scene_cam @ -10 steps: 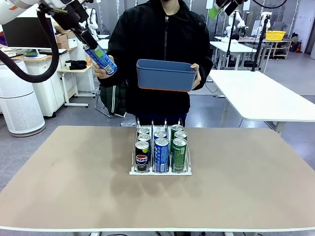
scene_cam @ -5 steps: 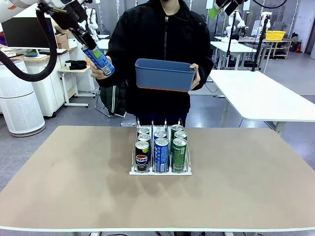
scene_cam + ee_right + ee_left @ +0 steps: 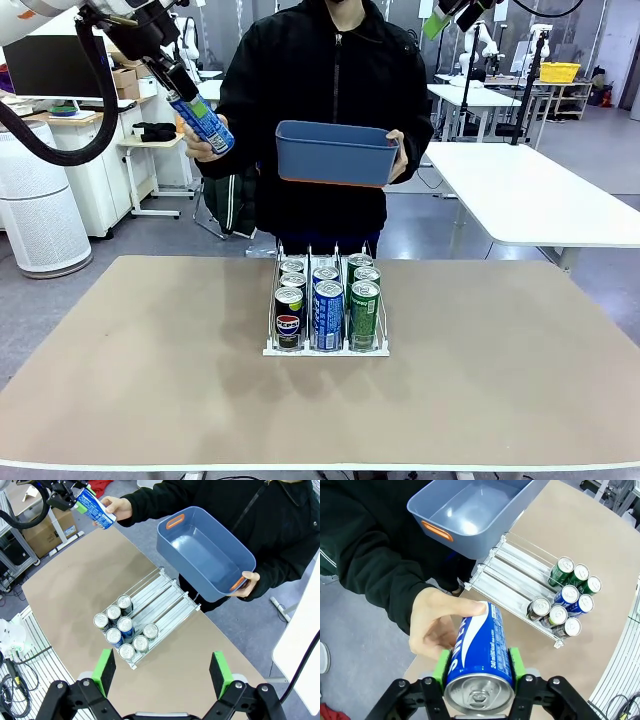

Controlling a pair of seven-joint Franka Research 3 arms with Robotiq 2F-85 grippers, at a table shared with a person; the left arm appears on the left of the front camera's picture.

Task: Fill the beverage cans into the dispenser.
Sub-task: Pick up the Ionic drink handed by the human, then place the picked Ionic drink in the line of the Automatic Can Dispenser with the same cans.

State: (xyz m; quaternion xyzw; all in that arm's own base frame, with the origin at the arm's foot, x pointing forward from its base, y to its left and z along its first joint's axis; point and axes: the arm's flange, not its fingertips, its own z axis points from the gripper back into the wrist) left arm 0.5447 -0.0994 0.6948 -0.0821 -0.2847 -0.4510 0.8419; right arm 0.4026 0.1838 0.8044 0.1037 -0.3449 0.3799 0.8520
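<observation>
Dispenser (image 3: pixel 326 349) on the worktop (image 3: pixel 150 380) has 8 cans (image 3: pixel 328 315); blue bin (image 3: pixel 337 152) looks empty. Left hand (image 3: pixel 479 666) clamps a blue can (image 3: pixel 479 655), right hand (image 3: pixel 162 672) gapes, holding nothing.

Left end effector (image 3: pixel 172 82) grips a blue can (image 3: pixel 203 122) high above the bench (image 3: pixel 130 370); a person's hand (image 3: pixel 196 145) touches it. Their other hand holds a blue bin (image 3: pixel 335 153) over the can-filled dispenser (image 3: pixel 326 349).

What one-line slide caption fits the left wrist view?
Left gripper clamps a slim blue can that a person's hand also holds.
</observation>
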